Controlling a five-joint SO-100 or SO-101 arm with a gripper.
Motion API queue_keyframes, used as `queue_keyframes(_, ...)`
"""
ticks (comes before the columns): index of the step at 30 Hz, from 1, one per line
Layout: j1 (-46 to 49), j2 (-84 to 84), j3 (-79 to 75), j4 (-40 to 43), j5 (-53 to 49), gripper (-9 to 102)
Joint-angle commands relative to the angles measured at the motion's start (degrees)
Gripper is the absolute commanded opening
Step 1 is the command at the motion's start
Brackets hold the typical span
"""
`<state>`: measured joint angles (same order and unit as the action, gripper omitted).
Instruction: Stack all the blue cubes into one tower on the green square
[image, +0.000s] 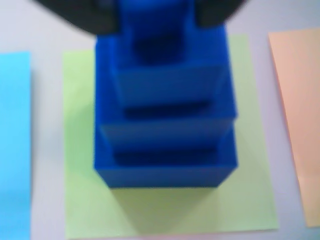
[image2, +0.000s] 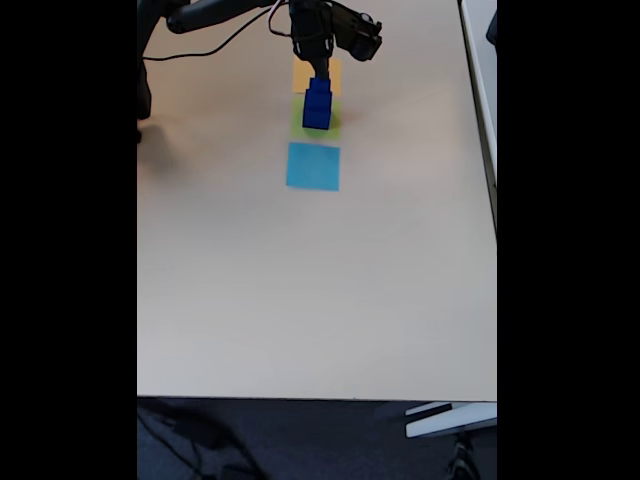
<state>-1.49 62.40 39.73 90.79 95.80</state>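
Tower stands stepped on green square; hand at top cube, grip state unclear. Advice: release gently, rise straight, avoid nudging stack

Dark blue cubes stood piled in a stepped tower, largest at the base, upright on the lime green square, whose edges showed around the base.
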Motion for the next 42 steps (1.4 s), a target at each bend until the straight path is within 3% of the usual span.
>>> queue_keyframes(1, -0.3, 0.7, -3.3, -0.8, 0.2, 6)
queue_keyframes(19, -0.4, 4.7, -7.0, -2.8, -2.3, 9)
queue_keyframes(29, 0.3, 17.1, -11.8, -3.3, -16.3, 5)
queue_keyframes(31, 0.4, 20.8, -9.6, -2.8, -19.2, 0)
queue_keyframes(42, 1.5, 48.3, 14.4, -2.6, -29.1, 0)
